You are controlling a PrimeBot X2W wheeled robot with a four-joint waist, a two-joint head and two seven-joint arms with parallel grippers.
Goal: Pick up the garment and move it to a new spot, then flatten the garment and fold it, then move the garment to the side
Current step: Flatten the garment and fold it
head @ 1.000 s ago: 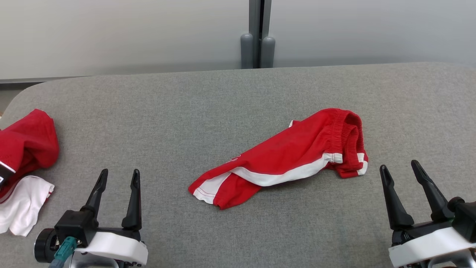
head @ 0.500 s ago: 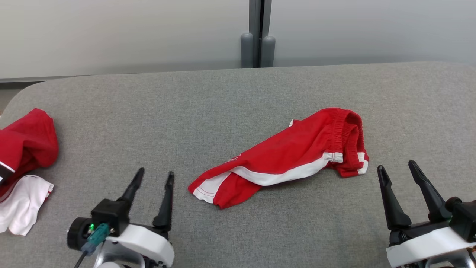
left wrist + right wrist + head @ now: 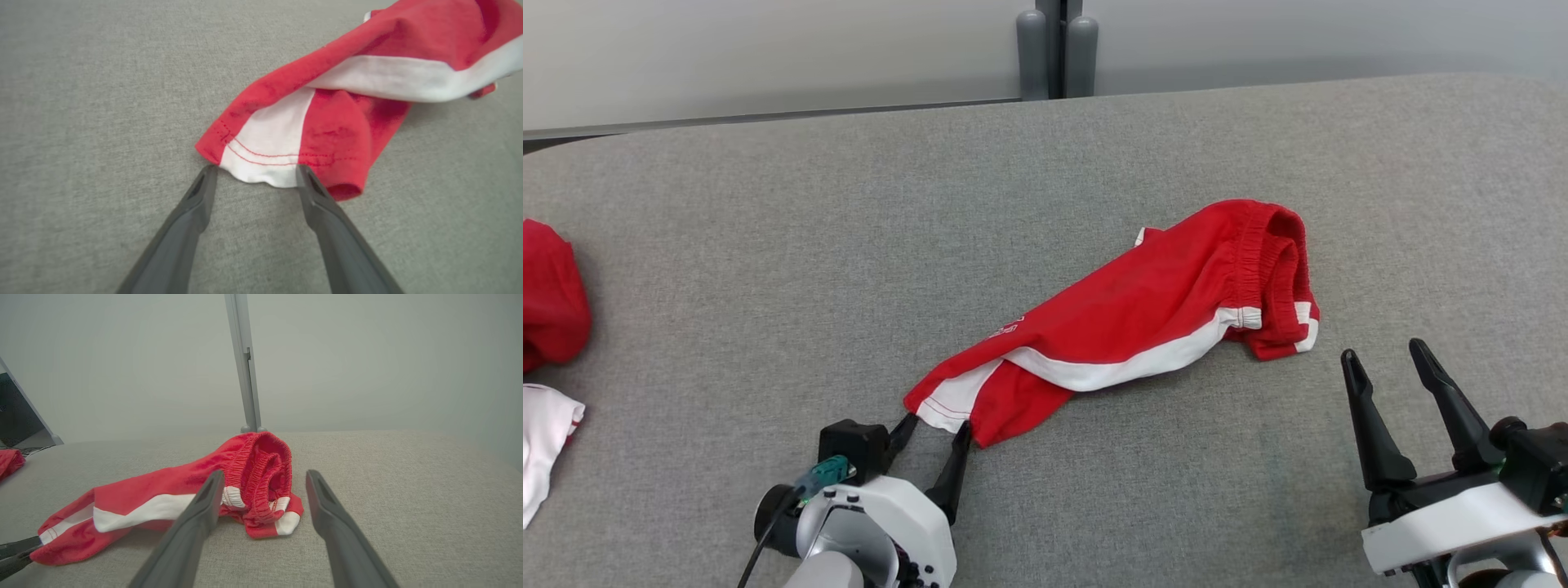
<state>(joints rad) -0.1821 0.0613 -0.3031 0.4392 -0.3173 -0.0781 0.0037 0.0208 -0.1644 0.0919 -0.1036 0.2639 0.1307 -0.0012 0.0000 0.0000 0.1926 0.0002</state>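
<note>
Now the left hand (image 3: 935, 425), fingers spread, has slid across the grey fabric-covered desk (image 3: 768, 245) to straddle the leg hem of the red shorts with white side stripes (image 3: 1143, 318) lying mid-desk, ready for the pick-up, while the right hand (image 3: 1382, 351) waits released near the waistband

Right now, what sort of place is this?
Likely a laundry-folding test bench: a broad grey fabric-covered table, red white-striped shorts lying on it, another red garment at its left edge, pale partition panels behind.
</note>
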